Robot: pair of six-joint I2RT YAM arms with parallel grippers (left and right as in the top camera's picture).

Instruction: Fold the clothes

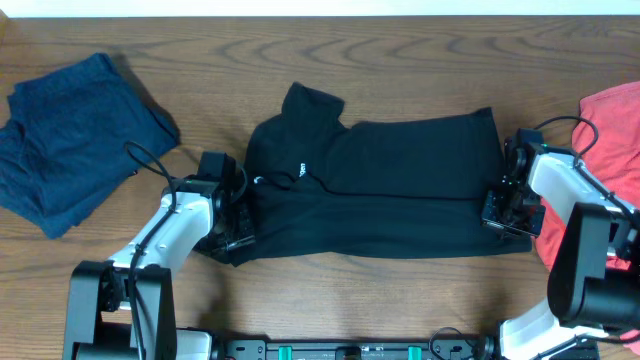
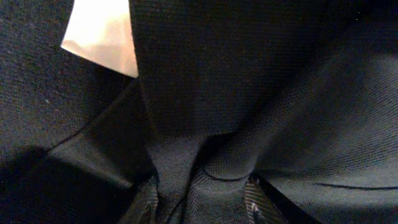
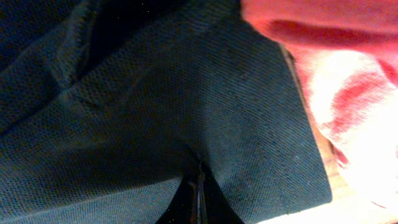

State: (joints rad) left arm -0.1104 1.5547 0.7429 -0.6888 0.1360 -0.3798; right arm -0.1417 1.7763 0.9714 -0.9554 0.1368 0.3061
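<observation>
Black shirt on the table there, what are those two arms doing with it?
Two robot arms are folding clothes. The black shirt lies spread across the wooden table, seemingly partly folded over itself. The left gripper is open over the fabric at the shirt's left end, and the right gripper is pinched shut on its right edge. A navy garment sits far left and a coral-red garment far right, both lying aside.

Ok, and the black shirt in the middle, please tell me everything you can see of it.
The black shirt is soft knit fabric with a collar and a tiny white logo. It lies flat on the wooden table, partly folded, collar toward the left end. The left gripper is open at its left side, the right gripper pinches its right edge.
</observation>
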